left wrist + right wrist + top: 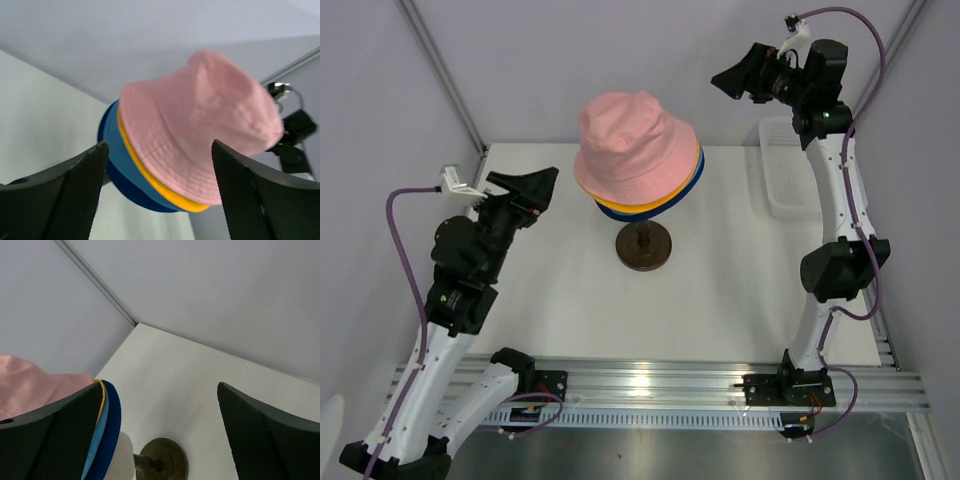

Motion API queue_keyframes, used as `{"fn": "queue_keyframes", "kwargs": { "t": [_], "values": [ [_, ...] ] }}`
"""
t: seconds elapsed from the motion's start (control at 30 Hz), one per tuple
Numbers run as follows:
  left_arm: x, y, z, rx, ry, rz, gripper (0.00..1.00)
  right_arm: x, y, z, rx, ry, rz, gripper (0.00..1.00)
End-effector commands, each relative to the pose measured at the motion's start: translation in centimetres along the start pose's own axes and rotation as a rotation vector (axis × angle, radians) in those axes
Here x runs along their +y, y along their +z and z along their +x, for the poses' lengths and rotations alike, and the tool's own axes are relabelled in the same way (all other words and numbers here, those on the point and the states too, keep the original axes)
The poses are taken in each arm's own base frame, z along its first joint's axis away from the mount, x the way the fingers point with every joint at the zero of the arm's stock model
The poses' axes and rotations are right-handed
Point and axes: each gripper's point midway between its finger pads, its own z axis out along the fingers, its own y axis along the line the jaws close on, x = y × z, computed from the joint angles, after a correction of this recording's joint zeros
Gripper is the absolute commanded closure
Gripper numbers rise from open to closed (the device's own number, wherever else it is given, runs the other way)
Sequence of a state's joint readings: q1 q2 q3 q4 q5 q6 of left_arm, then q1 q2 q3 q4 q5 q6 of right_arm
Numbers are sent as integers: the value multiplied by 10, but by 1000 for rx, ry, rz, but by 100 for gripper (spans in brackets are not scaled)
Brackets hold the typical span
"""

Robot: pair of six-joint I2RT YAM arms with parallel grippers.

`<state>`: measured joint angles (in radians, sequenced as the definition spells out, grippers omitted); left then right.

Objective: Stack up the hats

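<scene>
Sitting on the stand (pixel 643 245), the pink hat (pixel 632 145) tops the stack, while left gripper (pixel 525 190) and right gripper (pixel 745 80) both gape wide, holding nothing.

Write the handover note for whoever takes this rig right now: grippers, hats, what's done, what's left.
Left gripper: open, empty, facing the hats from the left, apart from them.
Right gripper: open, empty, raised at the far right above the white basket.
Hats: pink hat on top, yellow-orange hat, light blue hat and dark blue hat nested beneath it, all on the mannequin head and its stand at table centre.
Done: all four hats stacked; none lies on the table.
Left: apparently nothing but pulling the arms back; the stack sits slightly tilted.
</scene>
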<state>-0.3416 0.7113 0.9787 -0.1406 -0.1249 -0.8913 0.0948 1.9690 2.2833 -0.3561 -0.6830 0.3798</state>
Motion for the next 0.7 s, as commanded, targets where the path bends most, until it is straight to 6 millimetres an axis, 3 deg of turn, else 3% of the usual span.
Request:
{"fn": "queue_keyframes", "kwargs": {
  "t": [0.0,0.03,0.07,0.1,0.13,0.17,0.23,0.27,0.33,0.37,0.43,0.67],
  "values": [
    [20,15,5,48,119,-60,13,35,-34,-24,-37,-61,6,1],
    [17,17,2,56,133,-64,11,19,-35,-7,-9,-33,56,1],
    [22,21,0,62,136,-77,9,27,-48,-12,-26,-61,74,1],
    [18,25,11,129,125,-41,8,24,-53,-6,-22,-64,104,1],
    [13,27,13,153,105,-17,7,4,-56,14,3,-41,179,0],
    [10,29,17,181,56,-1,7,14,-72,7,-29,-65,200,1],
    [8,33,28,224,14,50,7,13,-83,8,-73,-74,237,1],
    [8,34,27,222,-18,55,10,2,-86,30,-51,-41,269,1],
    [16,39,33,230,-50,47,15,25,-101,19,-128,-50,224,1],
    [20,42,31,227,-85,32,23,22,-102,33,-112,-25,221,1],
    [26,47,40,262,-153,45,28,40,-108,28,-143,-10,162,0],
    [20,62,60,368,-278,133,32,60,-90,41,-114,44,53,1]
  ]
}}
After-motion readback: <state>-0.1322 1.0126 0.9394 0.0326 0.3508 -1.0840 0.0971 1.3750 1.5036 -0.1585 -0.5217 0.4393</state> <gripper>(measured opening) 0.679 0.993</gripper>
